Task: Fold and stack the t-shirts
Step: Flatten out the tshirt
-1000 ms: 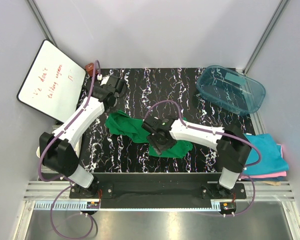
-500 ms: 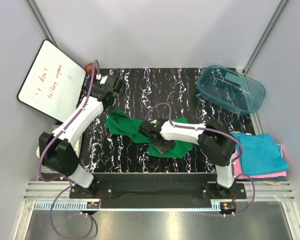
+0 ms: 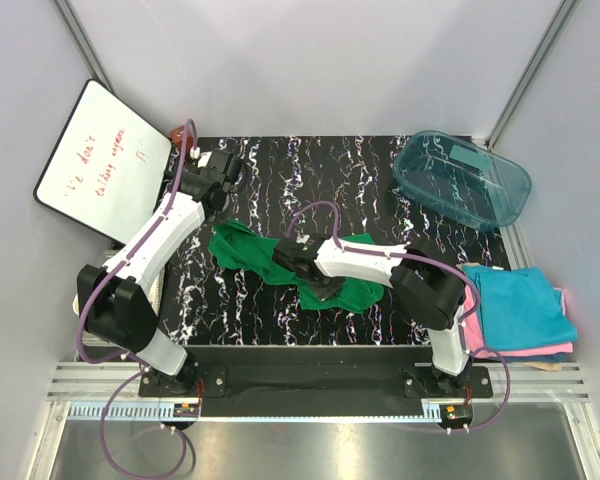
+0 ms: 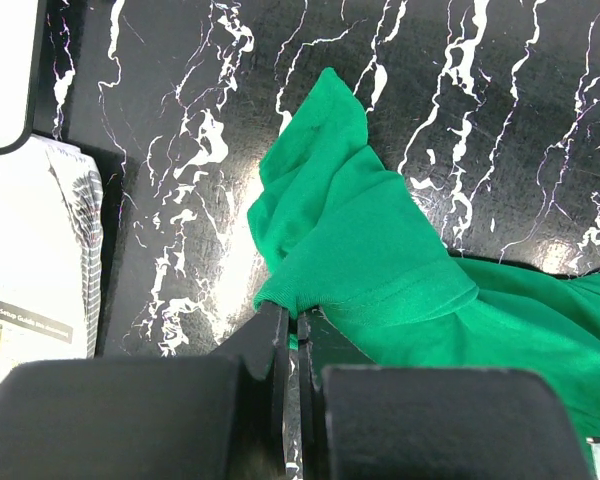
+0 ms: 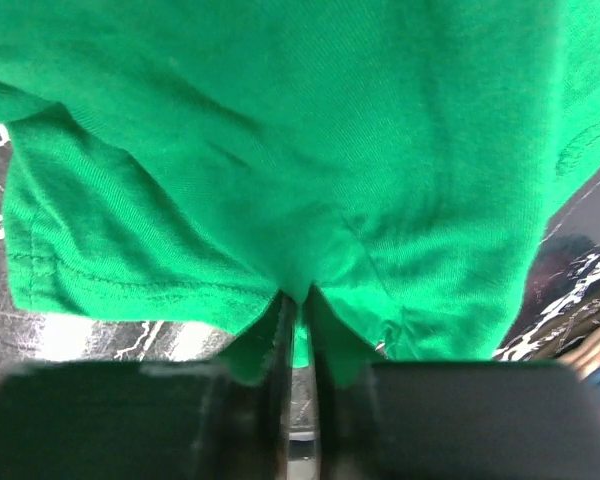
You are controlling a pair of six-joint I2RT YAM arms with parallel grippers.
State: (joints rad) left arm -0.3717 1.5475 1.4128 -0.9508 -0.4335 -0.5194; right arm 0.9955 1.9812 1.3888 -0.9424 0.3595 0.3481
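Note:
The bright green t-shirt (image 3: 255, 250) lies crumpled across the middle of the black marbled table (image 3: 380, 170). My left gripper (image 3: 223, 222) is shut on its left edge; in the left wrist view the closed fingers (image 4: 292, 322) pinch a fold of green cloth (image 4: 380, 260). My right gripper (image 3: 318, 288) is shut on the shirt's near right part, and green cloth (image 5: 280, 150) fills the right wrist view above the closed fingers (image 5: 298, 305). A folded teal-blue shirt (image 3: 520, 300) lies on a pink one (image 3: 535, 350) and a tan one (image 3: 552, 366) at the right edge.
A clear teal plastic tub (image 3: 462, 180) stands at the back right. A whiteboard (image 3: 100, 160) leans at the back left, with a small red object (image 3: 180, 132) beside it. Printed paper (image 4: 40, 250) lies off the table's left edge.
My right gripper has moved down and closed on the shirt's near right part, and the cloth lies much as before. The left arm has barely moved.

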